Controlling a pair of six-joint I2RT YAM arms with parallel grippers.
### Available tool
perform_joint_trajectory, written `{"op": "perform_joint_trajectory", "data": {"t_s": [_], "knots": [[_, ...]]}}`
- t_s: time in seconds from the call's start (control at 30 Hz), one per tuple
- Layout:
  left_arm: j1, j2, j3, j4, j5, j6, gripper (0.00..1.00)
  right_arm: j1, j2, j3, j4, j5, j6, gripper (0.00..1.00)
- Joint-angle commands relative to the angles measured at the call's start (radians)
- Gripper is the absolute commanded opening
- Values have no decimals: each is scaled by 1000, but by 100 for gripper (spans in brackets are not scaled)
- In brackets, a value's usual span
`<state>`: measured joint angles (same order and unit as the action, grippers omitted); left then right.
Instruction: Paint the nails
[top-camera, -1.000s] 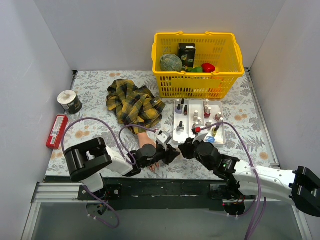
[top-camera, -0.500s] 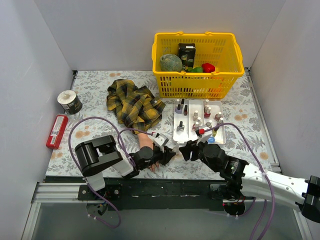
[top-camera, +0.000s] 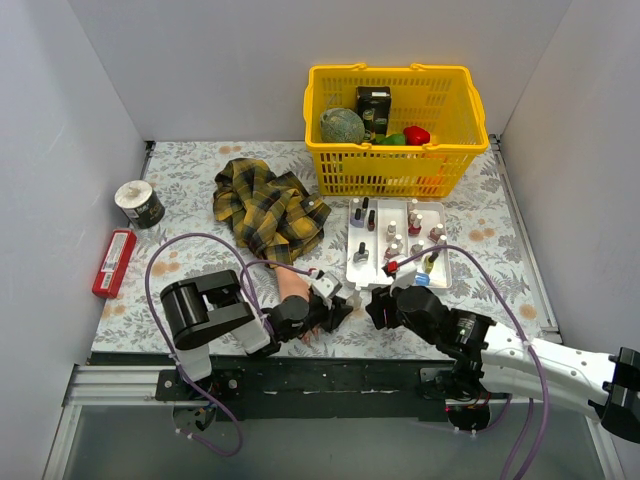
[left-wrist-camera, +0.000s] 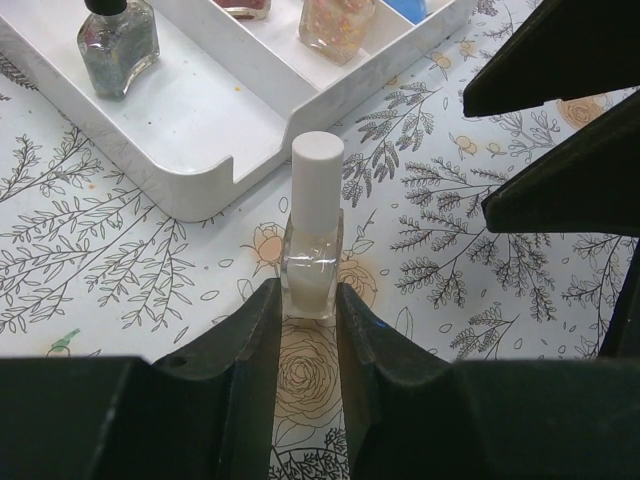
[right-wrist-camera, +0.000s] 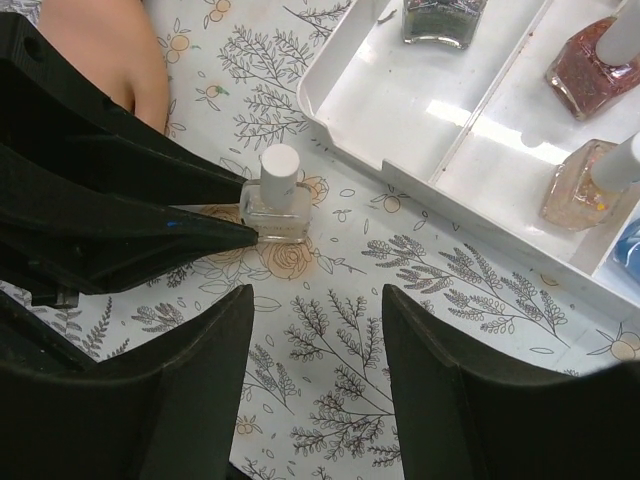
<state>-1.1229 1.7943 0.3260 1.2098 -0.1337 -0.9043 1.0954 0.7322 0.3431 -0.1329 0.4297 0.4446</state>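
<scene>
A peach mannequin hand (top-camera: 293, 285) with a yellow-and-black plaid sleeve (top-camera: 267, 210) lies near the table's front edge. Its nails are too small to make out. Part of the hand shows in the right wrist view (right-wrist-camera: 100, 50). My left gripper (left-wrist-camera: 308, 295) lies beside the hand and is shut on a clear polish bottle with a white cap (left-wrist-camera: 313, 235), which stands upright on the cloth. The bottle also shows in the right wrist view (right-wrist-camera: 276, 200). My right gripper (right-wrist-camera: 318, 370) is open and empty, just right of the bottle (top-camera: 352, 297), facing the left gripper (top-camera: 343, 302).
A white tray (top-camera: 382, 278) with several polish bottles sits right behind the grippers. A yellow basket (top-camera: 395, 170) stands at the back. A tape roll (top-camera: 138, 203) and a red flat object (top-camera: 114, 262) lie at the left.
The left arm's elbow has swung right while its gripper stayed by the hand. The right gripper has drawn slightly back towards the near edge.
</scene>
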Motion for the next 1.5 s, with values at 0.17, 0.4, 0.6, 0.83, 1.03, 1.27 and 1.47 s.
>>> {"op": "perform_joint_trajectory", "data": {"t_s": [0.17, 0.4, 0.6, 0.83, 1.03, 1.27, 1.47], "knots": [[-38, 34, 47, -102, -41, 65, 2, 6, -44, 27, -2, 4, 2, 62], [-71, 50, 74, -151, -99, 81, 23, 4, -56, 25, -13, 6, 13, 62], [-72, 36, 71, -165, -109, 73, 29, 4, -76, 23, -28, 7, 17, 62], [-77, -30, 50, -194, -109, 51, 48, 4, -57, 30, -24, -16, -9, 62], [-84, -209, 21, -346, -116, 21, 54, 4, -36, 27, 16, -88, -69, 70], [-86, -410, -25, -513, -95, -68, 63, 6, 12, 53, 16, -68, -75, 70], [-86, -513, -122, -509, -98, -202, 71, 8, 74, 121, -34, -62, -84, 72]]}}
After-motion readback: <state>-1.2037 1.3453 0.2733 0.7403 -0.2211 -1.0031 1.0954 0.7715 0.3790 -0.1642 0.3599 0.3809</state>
